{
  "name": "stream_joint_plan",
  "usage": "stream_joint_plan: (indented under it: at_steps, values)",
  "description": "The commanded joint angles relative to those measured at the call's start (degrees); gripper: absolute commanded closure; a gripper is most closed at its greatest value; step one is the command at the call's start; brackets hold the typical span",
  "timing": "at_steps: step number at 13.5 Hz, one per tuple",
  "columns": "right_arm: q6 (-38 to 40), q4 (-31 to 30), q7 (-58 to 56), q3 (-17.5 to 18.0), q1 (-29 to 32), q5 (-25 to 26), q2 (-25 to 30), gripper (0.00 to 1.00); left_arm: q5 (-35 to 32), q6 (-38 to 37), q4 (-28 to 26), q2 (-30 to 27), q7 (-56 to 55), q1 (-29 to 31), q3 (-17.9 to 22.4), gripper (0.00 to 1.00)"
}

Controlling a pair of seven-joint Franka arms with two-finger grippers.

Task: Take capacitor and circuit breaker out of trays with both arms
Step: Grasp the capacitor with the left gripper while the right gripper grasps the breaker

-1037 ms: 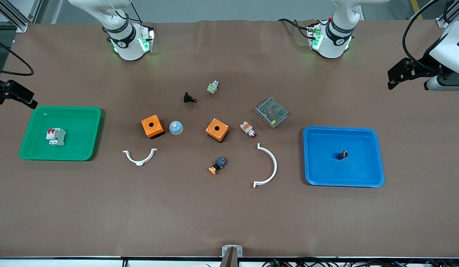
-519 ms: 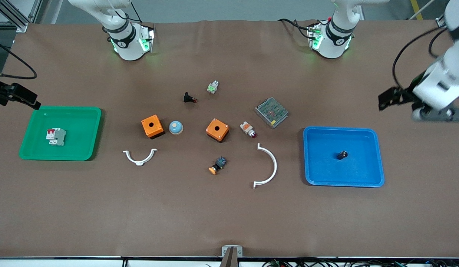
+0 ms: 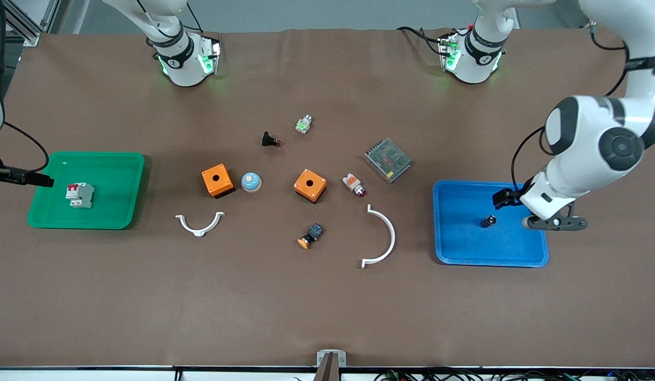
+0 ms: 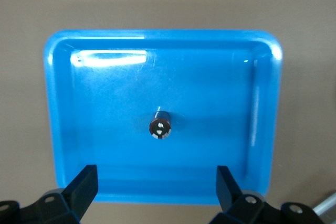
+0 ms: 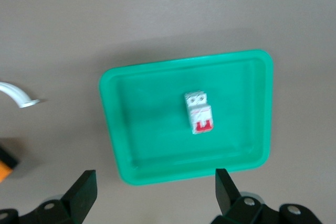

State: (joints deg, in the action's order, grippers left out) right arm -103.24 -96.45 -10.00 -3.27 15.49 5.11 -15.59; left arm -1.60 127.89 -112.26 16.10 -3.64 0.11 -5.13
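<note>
The capacitor (image 3: 487, 221), a tiny black cylinder, lies in the middle of the blue tray (image 3: 438, 222) at the left arm's end of the table. My left gripper (image 3: 505, 198) hangs open and empty over that tray's farther edge. The left wrist view shows the capacitor (image 4: 160, 127) in the tray (image 4: 58, 129), with the gripper (image 4: 157, 174) above it. The breaker (image 3: 80, 194), white-grey with red levers, lies in the green tray (image 3: 121, 159). My right gripper (image 3: 42, 181) is open and empty over the green tray's outer edge. The right wrist view (image 5: 156, 178) shows the breaker (image 5: 198, 113) in the tray (image 5: 113, 129).
Between the trays lie two orange boxes (image 3: 217, 180) (image 3: 310, 185), a blue dome (image 3: 251, 182), a black button part (image 3: 271, 139), a green-white part (image 3: 303, 125), a mesh-topped unit (image 3: 387, 160), a white-orange part (image 3: 354, 184), a black-blue part (image 3: 310, 236) and two white curved pieces (image 3: 199, 224) (image 3: 383, 238).
The left arm has swung in from the table's end and now hangs over the blue tray. The right gripper has come well down and towards the front by the green tray's outer edge. Capacitor and breaker have not moved.
</note>
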Motion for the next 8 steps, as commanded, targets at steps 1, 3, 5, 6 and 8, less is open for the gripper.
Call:
stream_joint_plan:
  at_steps: [1, 3, 5, 6, 8]
  values:
    - [-9.13, -6.63, -8.08, 0.99, 4.8, 1.13, -0.57, 0.01, -0.07, 8.05, -2.78, 4.79, 0.65, 0.94, -0.32, 0.15]
    - [-14.94, -9.01, -12.23, 0.99, 6.31, 1.04, -3.29, 0.01, -0.07, 12.02, -2.61, 8.66, 0.65, 0.94, -0.23, 0.23]
    - [-17.86, -9.9, -13.99, 1.07, 7.54, 0.78, -5.75, 0.01, -0.07, 15.1, -2.61, 11.57, 0.65, 0.85, -0.23, 0.26]
    - [-18.57, -9.81, -15.13, 1.07, 7.8, 0.6, -7.16, 0.01, -0.07, 15.55, -2.61, 12.37, 0.65, 0.85, -0.14, 0.27]
    - [-21.37, -10.25, -16.02, 1.16, 8.42, 0.51, -9.1, 0.01, -0.16, 15.55, -2.61, 12.9, 0.65, 0.85, -0.14, 0.32]
